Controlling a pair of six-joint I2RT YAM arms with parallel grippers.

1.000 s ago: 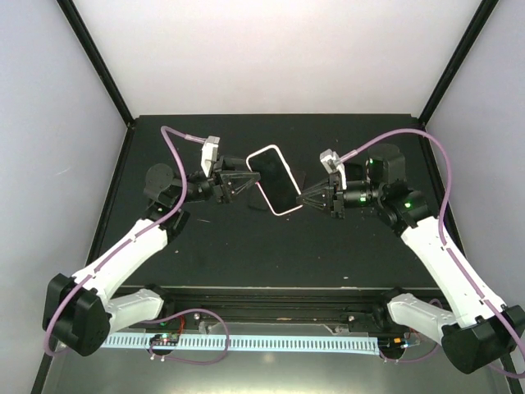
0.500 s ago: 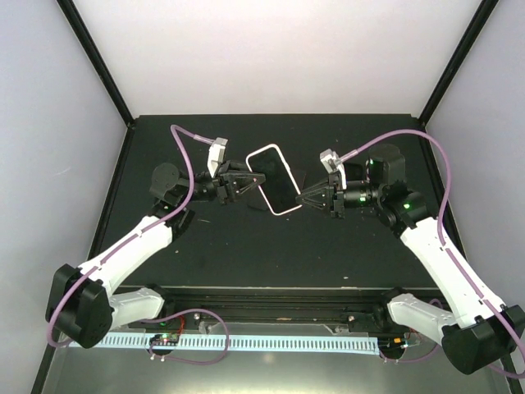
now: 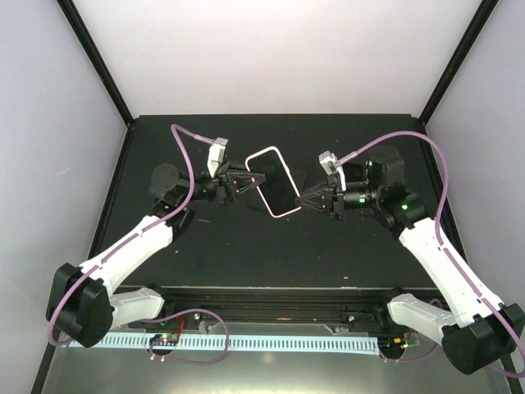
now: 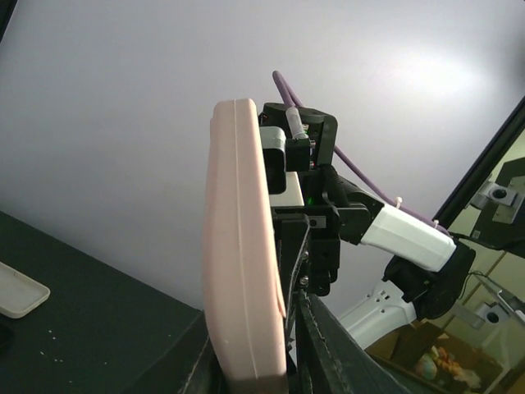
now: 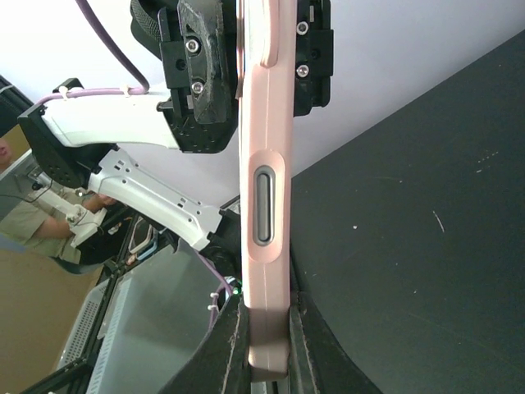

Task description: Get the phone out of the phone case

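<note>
The phone, dark screen up in its pink case, is held in the air above the middle of the table between both grippers. My left gripper is shut on its upper left end. My right gripper is shut on its lower right end. In the left wrist view the pink case edge stands upright between my fingers, with the right gripper behind it. In the right wrist view the case edge with its side button rises from my closed gripper, and the left gripper clamps its far end.
The black table lies below, with white walls behind and black corner posts. A dark flat shape lies on the table under the phone. A pale flat object lies on the table at the left edge of the left wrist view.
My left gripper has moved right to the phone's upper left end and closed on it. The phone has shifted slightly. My right gripper keeps its hold.
</note>
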